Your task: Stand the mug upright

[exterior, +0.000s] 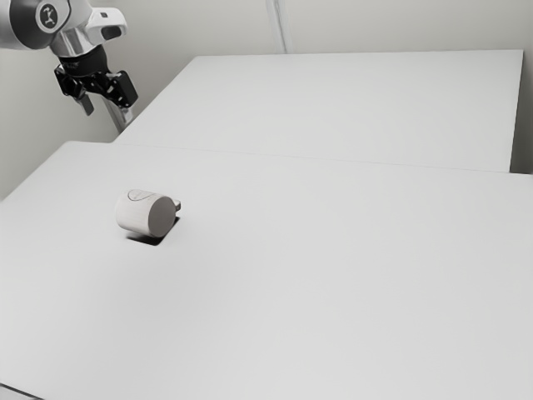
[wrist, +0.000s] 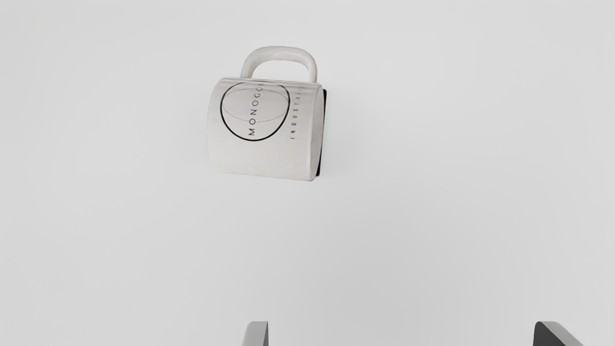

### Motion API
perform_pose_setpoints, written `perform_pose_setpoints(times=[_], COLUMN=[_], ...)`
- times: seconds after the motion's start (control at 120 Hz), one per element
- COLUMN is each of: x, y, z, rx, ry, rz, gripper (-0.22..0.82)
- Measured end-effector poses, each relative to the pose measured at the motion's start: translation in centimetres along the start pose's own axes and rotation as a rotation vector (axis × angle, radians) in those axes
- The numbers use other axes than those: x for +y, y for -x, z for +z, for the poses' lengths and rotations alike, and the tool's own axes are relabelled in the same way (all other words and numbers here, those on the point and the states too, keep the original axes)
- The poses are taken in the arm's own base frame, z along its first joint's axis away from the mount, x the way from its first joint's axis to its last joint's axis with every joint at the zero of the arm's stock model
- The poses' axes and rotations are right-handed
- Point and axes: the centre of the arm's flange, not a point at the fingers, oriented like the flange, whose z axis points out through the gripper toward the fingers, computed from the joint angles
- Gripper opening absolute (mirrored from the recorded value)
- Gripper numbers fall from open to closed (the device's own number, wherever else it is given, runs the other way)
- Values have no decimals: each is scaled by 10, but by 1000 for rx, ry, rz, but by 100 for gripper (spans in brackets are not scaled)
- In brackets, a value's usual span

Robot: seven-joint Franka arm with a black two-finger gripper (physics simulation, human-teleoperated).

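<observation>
High at the exterior view's upper left, my gripper [exterior: 107, 112] hangs well above the table, apart from the mug. The white mug [exterior: 137, 212] lies on its side, its grey base facing the camera and the exterior view's right, the handle on the far side. In the wrist view the mug [wrist: 262, 144] shows a printed round logo and its looped handle, with its mouth hidden from sight. My gripper [wrist: 401, 334] stands open there, its two fingers wide apart with nothing between them.
The mug rests on a white table [exterior: 316, 283]. Behind it, a second white surface [exterior: 341, 108] reaches toward pale walls. A dark line crosses the exterior view's lower left corner.
</observation>
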Motion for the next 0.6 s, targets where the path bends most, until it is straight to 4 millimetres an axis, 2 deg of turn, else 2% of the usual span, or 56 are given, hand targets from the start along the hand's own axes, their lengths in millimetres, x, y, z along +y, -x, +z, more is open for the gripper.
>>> perform_pose_setpoints(times=[0.192,0.3,0.4,0.5,0.6], x=[-6,-19,-53,-98,-146], y=[2,5,12,25,34], z=[2,9,20,56,102], rx=[-3,-16,-41,-110,-176], ry=[5,5,26,134,242], rz=[-13,-34,-103,-217,-326], gripper=[60,60,60,60,60])
